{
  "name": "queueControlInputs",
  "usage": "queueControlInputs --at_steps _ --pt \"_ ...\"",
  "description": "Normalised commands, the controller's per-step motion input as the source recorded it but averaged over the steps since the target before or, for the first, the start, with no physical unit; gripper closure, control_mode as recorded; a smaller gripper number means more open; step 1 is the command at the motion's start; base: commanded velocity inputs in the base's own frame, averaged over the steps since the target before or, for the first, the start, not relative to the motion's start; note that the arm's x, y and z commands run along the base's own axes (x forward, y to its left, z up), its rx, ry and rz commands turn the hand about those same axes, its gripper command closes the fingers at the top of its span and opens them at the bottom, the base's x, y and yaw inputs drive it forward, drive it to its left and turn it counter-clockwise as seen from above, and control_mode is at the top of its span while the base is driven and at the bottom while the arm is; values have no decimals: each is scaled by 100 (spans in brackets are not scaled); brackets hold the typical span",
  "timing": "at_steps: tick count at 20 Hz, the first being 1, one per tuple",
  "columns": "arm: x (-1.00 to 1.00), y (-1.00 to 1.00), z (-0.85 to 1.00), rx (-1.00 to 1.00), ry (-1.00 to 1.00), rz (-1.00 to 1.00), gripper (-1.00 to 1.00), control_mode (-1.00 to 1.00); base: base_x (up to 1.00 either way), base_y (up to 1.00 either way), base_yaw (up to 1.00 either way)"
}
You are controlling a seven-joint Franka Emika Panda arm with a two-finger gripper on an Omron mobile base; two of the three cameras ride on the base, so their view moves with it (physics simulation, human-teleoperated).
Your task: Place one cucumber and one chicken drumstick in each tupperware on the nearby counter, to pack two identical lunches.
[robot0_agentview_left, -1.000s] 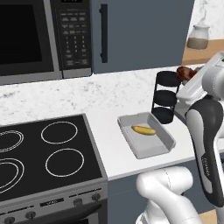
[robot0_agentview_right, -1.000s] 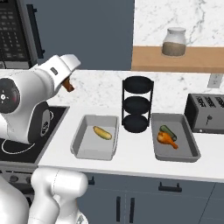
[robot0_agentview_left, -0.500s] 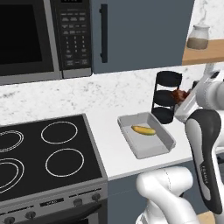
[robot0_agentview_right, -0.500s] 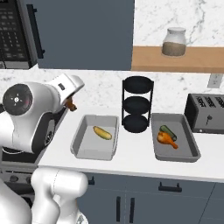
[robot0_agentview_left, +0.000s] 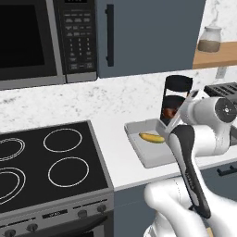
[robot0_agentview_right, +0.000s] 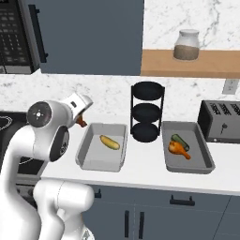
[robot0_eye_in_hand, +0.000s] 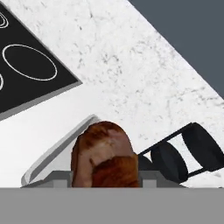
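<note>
A kitchen robot's gripper (robot0_agentview_right: 80, 121) hangs above the white counter (robot0_agentview_right: 140, 171) with a browned chicken drumstick (robot0_eye_in_hand: 105, 155) clamped between its fingers, poised at the far left corner of the left-hand tupperware (robot0_agentview_right: 89, 158). In the hand's own camera the meat bulges between the tips, with the grey rim of that tray (robot0_eye_in_hand: 57, 153) curving just beneath it and the stovetop (robot0_eye_in_hand: 26, 74) beyond. The tray holds a single pale cucumber (robot0_agentview_right: 109, 142), lying on a slant toward its far half, so the open floor lies to the right of and nearer than the hand, and the drop appears to call for a short carry inward over the rim and then down. The drumstick seems to hang bone end down from the hand, so its long axis looks nearly upright and it would likely tip over on landing. Across the black tiered rack (robot0_agentview_right: 146, 112), the second tupperware (robot0_agentview_right: 204, 158) beside the toaster (robot0_agentview_right: 220, 121) is already packed with a darker cucumber (robot0_agentview_right: 180, 141) and a drumstick (robot0_agentview_right: 178, 149) touching it. A jar (robot0_agentview_right: 186, 45) sits on the wooden shelf (robot0_agentview_right: 159, 63) above.
</note>
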Motion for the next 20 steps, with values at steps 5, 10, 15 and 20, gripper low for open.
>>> queueControlInputs --at_steps 5,10,15,20 --pt "65 10 -33 -3 18 0 100 -100 0 0 0" --pt "34 0 -61 0 10 0 100 -100 0 0 0" --pt "20 0 -60 0 4 0 100 -100 0 0 0" --pt "6 -12 -48 0 3 0 100 -100 0 0 0"
